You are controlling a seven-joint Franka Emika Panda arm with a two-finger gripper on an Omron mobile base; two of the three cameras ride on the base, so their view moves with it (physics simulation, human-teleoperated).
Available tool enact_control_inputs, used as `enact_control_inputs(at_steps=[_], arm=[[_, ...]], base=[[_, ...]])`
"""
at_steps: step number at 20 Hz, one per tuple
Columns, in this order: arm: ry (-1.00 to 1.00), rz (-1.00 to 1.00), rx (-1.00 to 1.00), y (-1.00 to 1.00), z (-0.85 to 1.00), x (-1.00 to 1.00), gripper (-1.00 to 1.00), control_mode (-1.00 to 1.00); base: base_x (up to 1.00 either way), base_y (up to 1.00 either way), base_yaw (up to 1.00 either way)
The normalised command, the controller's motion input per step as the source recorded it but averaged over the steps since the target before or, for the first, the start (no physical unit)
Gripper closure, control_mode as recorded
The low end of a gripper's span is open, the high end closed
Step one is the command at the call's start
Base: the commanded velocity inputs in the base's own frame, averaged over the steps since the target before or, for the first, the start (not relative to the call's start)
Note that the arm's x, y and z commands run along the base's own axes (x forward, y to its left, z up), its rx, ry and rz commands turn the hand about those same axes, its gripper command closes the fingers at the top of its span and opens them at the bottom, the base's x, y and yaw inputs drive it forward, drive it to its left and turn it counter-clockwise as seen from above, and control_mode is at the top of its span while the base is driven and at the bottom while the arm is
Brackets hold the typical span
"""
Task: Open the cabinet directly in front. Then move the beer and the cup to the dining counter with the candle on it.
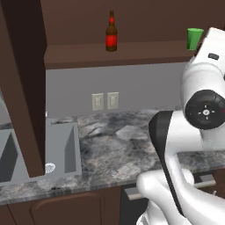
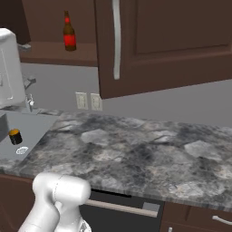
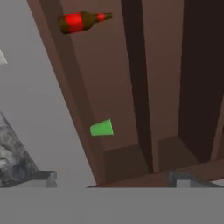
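So the cabinet [image 1: 26, 88] is open, with the beer [image 1: 111, 32] mid-shelf and the cup [image 1: 194, 38] near the shelf's right end, right by the raised arm. Can't tell if the tool is released or clenched. I'd grab the cup first, coming in level and low so it doesn't tip.

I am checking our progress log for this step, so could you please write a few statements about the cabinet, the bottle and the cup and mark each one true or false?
1. The beer bottle stands upright on the shelf of the open cabinet. True.
2. The green cup sits on the marbled worktop. False: it is on the cabinet shelf, to the right of the bottle in the left base view.
3. The bottle and cup touch each other. False: they stand well apart.
4. A black-and-orange cylinder sits in the sink. True.
5. The bottle's label is blue. False: it is red.
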Motion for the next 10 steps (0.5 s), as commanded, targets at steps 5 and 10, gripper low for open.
enact_control_inputs(at_steps=[5,10], arm=[[0.04,-0.15,-0.12,-0.4,-0.3,0.69,-1.0,-1.0],[0.0,-0.1,0.0,-0.63,0.0,0.59,-1.0,-1.0]], base=[[0.0,0.0,0.0],[0.0,0.0,0.0]])
